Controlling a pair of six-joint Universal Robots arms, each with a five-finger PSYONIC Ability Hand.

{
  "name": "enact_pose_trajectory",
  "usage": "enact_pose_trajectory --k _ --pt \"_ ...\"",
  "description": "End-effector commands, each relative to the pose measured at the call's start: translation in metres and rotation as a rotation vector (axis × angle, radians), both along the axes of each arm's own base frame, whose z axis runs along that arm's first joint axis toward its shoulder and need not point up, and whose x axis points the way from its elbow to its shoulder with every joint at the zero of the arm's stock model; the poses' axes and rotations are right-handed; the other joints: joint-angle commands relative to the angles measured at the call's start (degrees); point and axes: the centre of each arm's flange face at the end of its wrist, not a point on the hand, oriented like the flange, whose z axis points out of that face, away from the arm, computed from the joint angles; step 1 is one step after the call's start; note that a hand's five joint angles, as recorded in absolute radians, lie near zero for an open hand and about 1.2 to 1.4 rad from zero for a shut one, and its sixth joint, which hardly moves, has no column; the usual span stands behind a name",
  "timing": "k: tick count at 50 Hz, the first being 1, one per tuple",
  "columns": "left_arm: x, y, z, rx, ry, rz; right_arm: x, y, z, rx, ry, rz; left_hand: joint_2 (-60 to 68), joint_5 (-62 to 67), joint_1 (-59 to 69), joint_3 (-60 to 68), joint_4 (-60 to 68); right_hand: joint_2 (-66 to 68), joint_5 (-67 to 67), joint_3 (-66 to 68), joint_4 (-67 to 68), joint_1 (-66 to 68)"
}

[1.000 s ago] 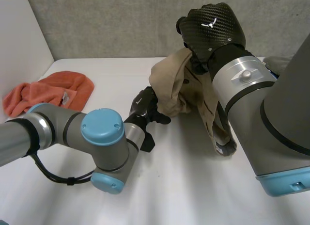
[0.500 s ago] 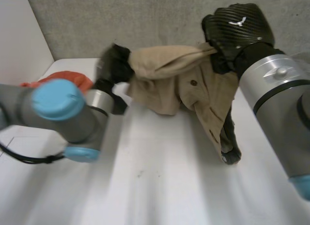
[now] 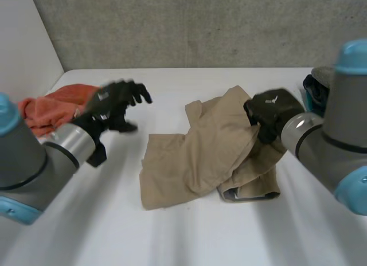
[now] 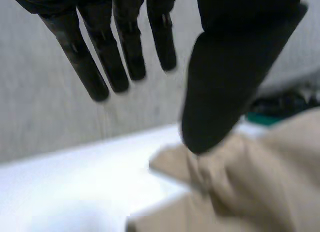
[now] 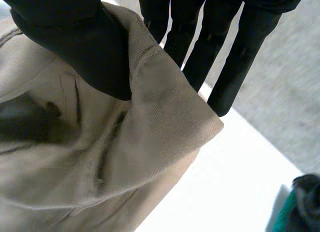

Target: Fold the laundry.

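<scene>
White table [image 3: 189, 237]: tan garment [image 3: 195, 157] centre, orange cloth [image 3: 49, 111] apart.

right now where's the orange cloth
In the head view the orange cloth lies bunched at the left of the table by the white wall, beside the left hand and apart from the tan garment in the middle.

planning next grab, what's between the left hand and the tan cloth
Only bare white table between the left hand and the tan cloth, in the head view.

Orange cloth [image 3: 43, 111] partly behind the left arm [image 3: 34, 163]; dark bundle [image 3: 314, 88] half behind the right arm [image 3: 332, 145]
</scene>
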Motion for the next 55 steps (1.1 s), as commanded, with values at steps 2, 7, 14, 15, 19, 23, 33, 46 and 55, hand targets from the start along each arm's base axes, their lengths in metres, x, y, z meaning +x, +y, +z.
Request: enact_pose_trajectory --k 2,7,14,15,19,23,33,46,55 --pt "0.004 0.019 -0.026 0.119 -0.075 -0.010 0.001 -0.004 -0.014 -0.005 0.002 -0.020 -13.00 -14.24 -9.64 -13.22 -14.13 12.78 11.75 11.79 11.37 17.07" --pt "0.004 0.052 -0.015 0.083 -0.078 -0.051 0.002 -0.006 -0.011 -0.038 -0.017 -0.022 -17.05 -18.28 -13.69 -17.27 -18.17 12.78 11.75 11.79 11.37 17.07" --pt "-0.014 0.102 -0.035 0.064 -0.198 -0.184 -0.005 -0.008 -0.020 -0.042 -0.004 -0.068 -8.67 -9.90 -5.30 -8.88 -9.79 12.78 11.75 11.79 11.37 17.07" --pt "-0.014 0.107 -0.039 0.050 -0.233 -0.191 -0.006 -0.007 -0.022 -0.038 -0.001 -0.070 -5.97 -7.21 -2.61 -6.19 -7.10 12.78 11.75 11.79 11.37 17.07" --pt "-0.014 0.116 -0.057 -0.047 -0.419 -0.174 -0.009 -0.005 -0.032 -0.028 0.010 -0.071 0.11 -1.13 3.47 -0.11 -1.02 12.78 11.75 11.79 11.37 17.07" --pt "-0.016 0.116 -0.072 -0.107 -0.560 -0.129 -0.011 0.000 -0.034 -0.040 0.001 -0.067 1.11 -0.12 4.48 0.90 -0.01 12.78 11.75 11.79 11.37 17.07" --pt "-0.024 0.103 -0.091 -0.092 -0.602 -0.125 -0.014 0.006 -0.040 -0.057 -0.010 -0.063 3.47 2.24 6.84 3.26 2.35 12.78 11.75 11.79 11.37 17.07" --pt "-0.037 0.092 -0.109 -0.071 -0.612 -0.141 -0.016 0.011 -0.054 -0.055 -0.010 -0.061 7.83 6.59 11.19 7.61 6.70 12.78 11.75 11.79 11.37 17.07" --pt "-0.043 0.074 -0.083 -0.189 -0.542 -0.057 -0.022 0.008 -0.042 -0.089 -0.025 -0.081 40.46 39.22 43.82 40.24 39.34 12.78 11.75 11.79 11.37 17.07"
